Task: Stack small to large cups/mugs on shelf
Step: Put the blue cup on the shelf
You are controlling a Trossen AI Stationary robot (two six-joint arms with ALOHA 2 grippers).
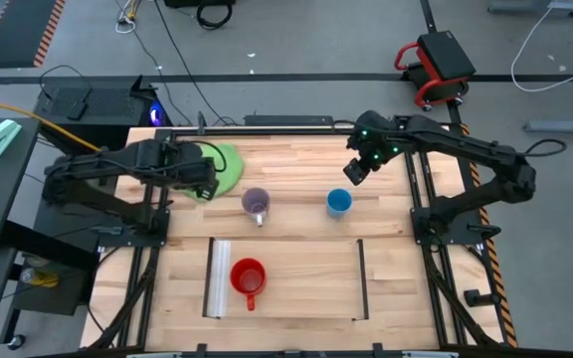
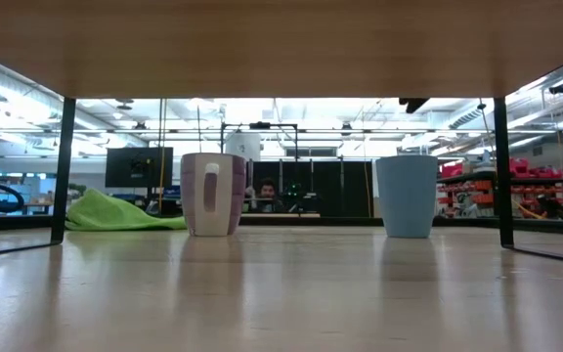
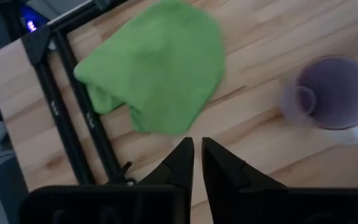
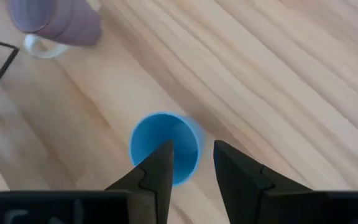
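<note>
Two unlabelled end effectors: right (image 4: 190, 163) parted over blue mug (image 4: 165, 148), left (image 3: 197, 163) near-closed.

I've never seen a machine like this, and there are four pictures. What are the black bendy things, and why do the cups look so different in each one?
The black bendy things are two robot arms at a wooden table. Each ends in a gripper with two jaws for picking things up. Neither holds anything now.

One camera looks straight down. There the red mug stands on the shelf, and the purple mug, the blue mug and a green cloth are on the table.

Another camera sits at table height, under the shelf, so the mugs look big.

Each wrist carries a camera too. The left gripper, jaws nearly together, is near the cloth. The right gripper, jaws apart, hovers above the blue mug.
</note>
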